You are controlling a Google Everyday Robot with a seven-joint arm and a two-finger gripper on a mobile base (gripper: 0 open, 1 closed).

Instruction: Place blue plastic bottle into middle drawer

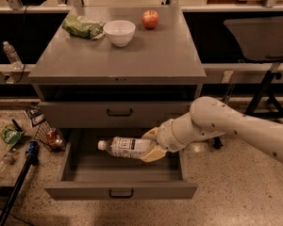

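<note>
Over the open middle drawer, the blue plastic bottle lies horizontal along the drawer's width, cap pointing left, its base end clamped from the right by the gripper, jaws closed on it.

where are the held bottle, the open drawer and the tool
held bottle [122, 146], camera view, on its label
open drawer [120, 190], camera view, on its front panel
tool [146, 147], camera view, between its fingertips, over the open drawer
</note>
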